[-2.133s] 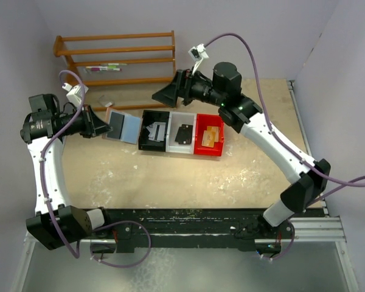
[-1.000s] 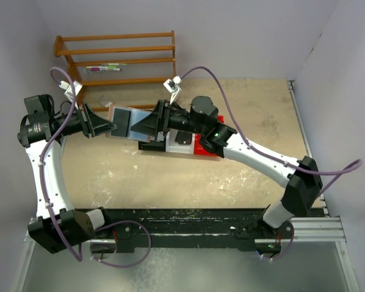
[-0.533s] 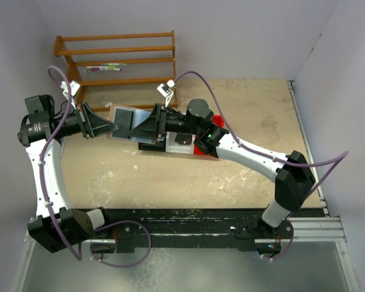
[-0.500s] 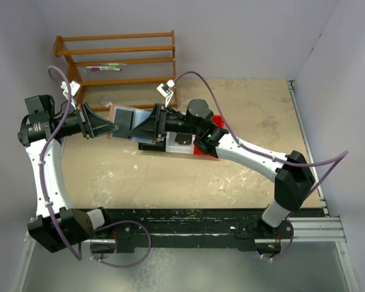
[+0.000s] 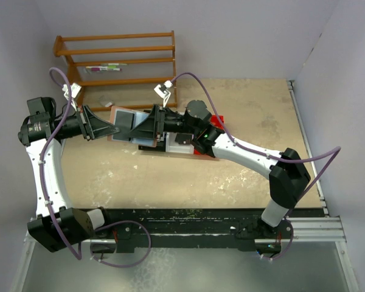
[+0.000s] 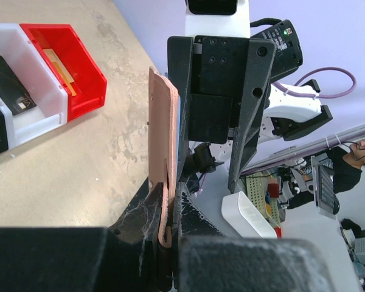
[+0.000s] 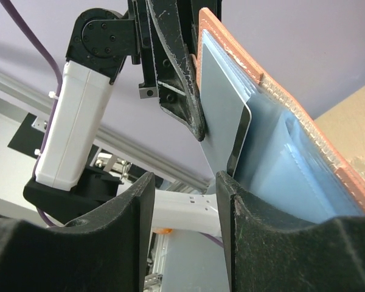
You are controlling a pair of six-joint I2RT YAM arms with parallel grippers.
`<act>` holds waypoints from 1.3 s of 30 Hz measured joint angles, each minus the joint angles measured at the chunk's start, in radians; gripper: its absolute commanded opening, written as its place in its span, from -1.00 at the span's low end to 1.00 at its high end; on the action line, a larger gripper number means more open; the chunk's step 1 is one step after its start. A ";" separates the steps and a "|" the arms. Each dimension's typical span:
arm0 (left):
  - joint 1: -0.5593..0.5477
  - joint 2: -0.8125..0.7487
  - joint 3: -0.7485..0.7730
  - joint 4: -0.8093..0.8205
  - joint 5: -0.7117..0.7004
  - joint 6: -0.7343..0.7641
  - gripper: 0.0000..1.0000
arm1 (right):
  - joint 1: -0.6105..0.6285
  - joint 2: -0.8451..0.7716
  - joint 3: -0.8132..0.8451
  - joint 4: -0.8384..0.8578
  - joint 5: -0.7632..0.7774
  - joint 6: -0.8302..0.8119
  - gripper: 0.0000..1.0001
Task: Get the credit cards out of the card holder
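Left gripper (image 6: 170, 204) pinched card holder (image 6: 161, 134) flat in air | right gripper (image 7: 185, 201) jaws stood apart around grey credit card (image 7: 222, 97) in its pocket | risk: a tight pocket could drag the holder from the left pinch.

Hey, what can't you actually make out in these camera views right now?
Top view: the right gripper covers the card holder's pockets, so the card count is hidden.
Left wrist view: the card holder is edge-on; its inside is unseen.
Right wrist view: the protruding card's lower end is hidden behind a finger; contact unclear.
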 measured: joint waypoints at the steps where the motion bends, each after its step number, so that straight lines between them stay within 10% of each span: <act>1: 0.000 0.000 0.000 -0.002 0.000 0.000 -1.00 | -0.002 0.000 0.000 -0.001 0.000 0.000 -0.03; 21: 0.000 -0.014 0.000 -0.018 0.000 -0.002 -1.00 | -0.016 -0.047 0.028 -0.168 0.090 -0.129 -0.09; 33: 0.005 -0.014 0.000 -0.029 0.018 0.000 -1.00 | -0.030 0.034 -0.014 0.129 -0.012 0.077 -0.92; 39: 0.005 -0.014 0.003 -0.076 0.048 0.019 -0.92 | -0.031 0.039 -0.032 0.219 -0.041 0.143 -1.00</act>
